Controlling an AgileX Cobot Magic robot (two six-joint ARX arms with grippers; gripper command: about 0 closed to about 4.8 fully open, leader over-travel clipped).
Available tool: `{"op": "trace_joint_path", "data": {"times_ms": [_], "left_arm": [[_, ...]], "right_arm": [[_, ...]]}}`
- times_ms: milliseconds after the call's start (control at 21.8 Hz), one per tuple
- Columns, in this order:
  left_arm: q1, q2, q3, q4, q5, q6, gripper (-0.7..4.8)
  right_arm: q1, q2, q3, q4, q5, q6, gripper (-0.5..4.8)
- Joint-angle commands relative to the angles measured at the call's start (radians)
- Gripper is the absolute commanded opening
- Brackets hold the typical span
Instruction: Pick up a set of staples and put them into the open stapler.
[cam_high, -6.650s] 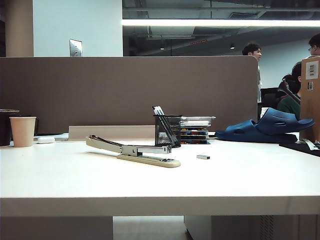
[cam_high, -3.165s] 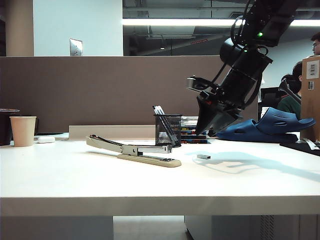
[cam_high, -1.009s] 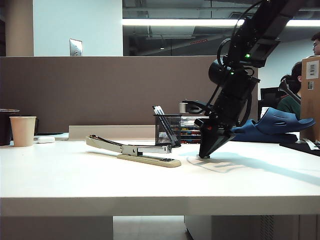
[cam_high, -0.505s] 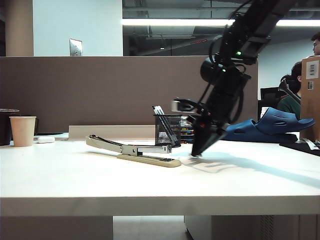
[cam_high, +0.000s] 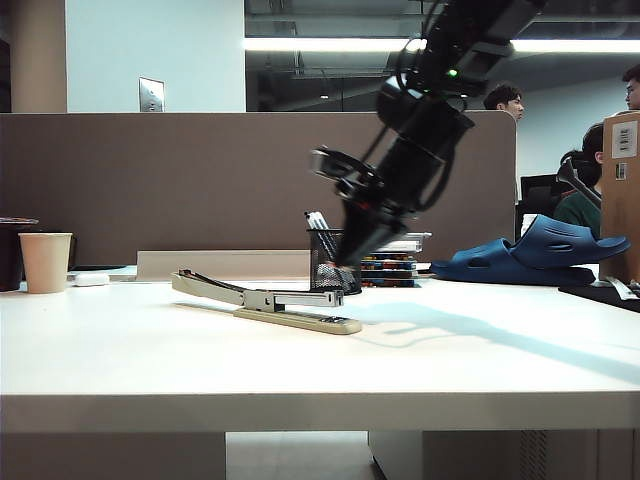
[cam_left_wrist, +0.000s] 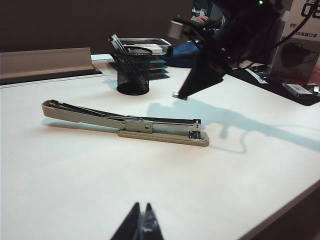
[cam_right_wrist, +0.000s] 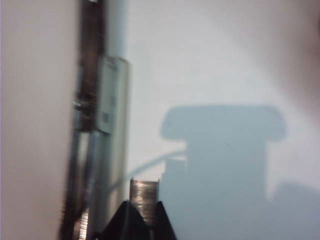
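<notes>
Above stapler (cam_high: 265, 302) — right end effector (cam_right_wrist: 142, 217) clamps set of staples (cam_right_wrist: 144, 198), lengthwise along stapler | left end effector (cam_left_wrist: 141, 225) together

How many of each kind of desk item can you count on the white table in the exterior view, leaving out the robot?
Stapler: 1
Set of staples, held in the right claw above the table: 1
Black mesh pen cup: 1
Paper cup: 1
Small white oblong object: 1
Blue slippers: 2
Total of these: 7
</notes>
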Motion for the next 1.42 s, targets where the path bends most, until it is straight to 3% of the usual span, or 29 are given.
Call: {"op": "trace_joint_path", "data": {"times_ms": [46,367,1422], "left_arm": [[0.001,0.000,0.002,0.010,0.006,-0.003,-0.06],[0.001,0.000,0.002,0.010,0.005,-0.003,-0.06],[0.001,0.000,0.002,0.010,0.005,-0.003,-0.06]], "right_arm": [[0.023,-0.006,0.003,-0.023,-0.046,0.005,-0.01],[0.070,-0.005,0.003,-0.075,-0.051,0.005,-0.01],[0.072,0.008,0.001,-0.096,-0.048,0.005,-0.01]]}}
